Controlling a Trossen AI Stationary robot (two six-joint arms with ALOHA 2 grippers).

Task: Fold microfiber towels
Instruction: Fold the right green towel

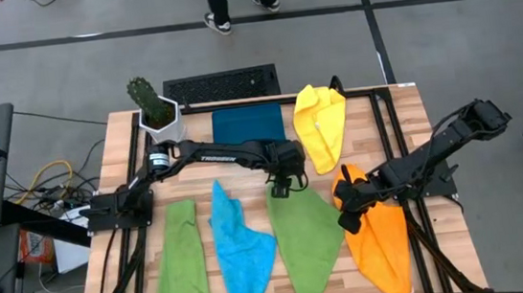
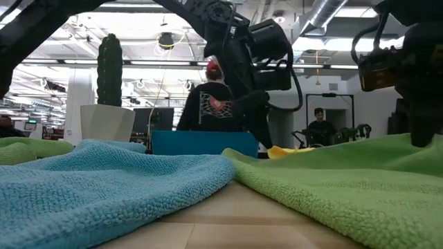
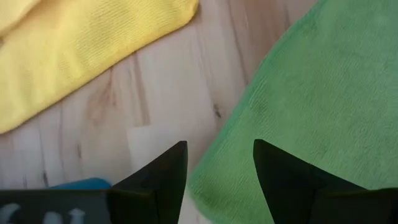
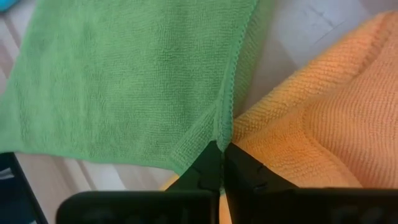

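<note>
Five microfiber towels lie on the wooden table: a green one [image 1: 178, 260] near left, a sky-blue one [image 1: 241, 249], a middle green one [image 1: 307, 243], an orange one [image 1: 378, 241] and a yellow one [image 1: 322, 126] farther back. My left gripper [image 3: 217, 149] stands open, tilted down over the middle green towel's far corner [image 3: 211, 180]. One finger is over bare wood and the other over the cloth; I cannot tell if they touch it. My right gripper [image 4: 222, 146] is shut on that towel's right edge, beside the orange towel [image 4: 323, 124]. My right gripper pinches the middle green towel's hemmed right edge [image 4: 219, 127] between its two fingers. The fingers come slanting down from the table's right side. The cloth gathers into a small ridge at the fingertips, and the rest of the towel lies spread on the table.
A dark teal tray [image 1: 247, 124] lies at the table's far middle, with a cactus in a white pot [image 1: 155, 109] to its left. A black grid-like panel [image 1: 222, 85] sits beyond the far edge. People stand in the room behind [image 2: 211, 104].
</note>
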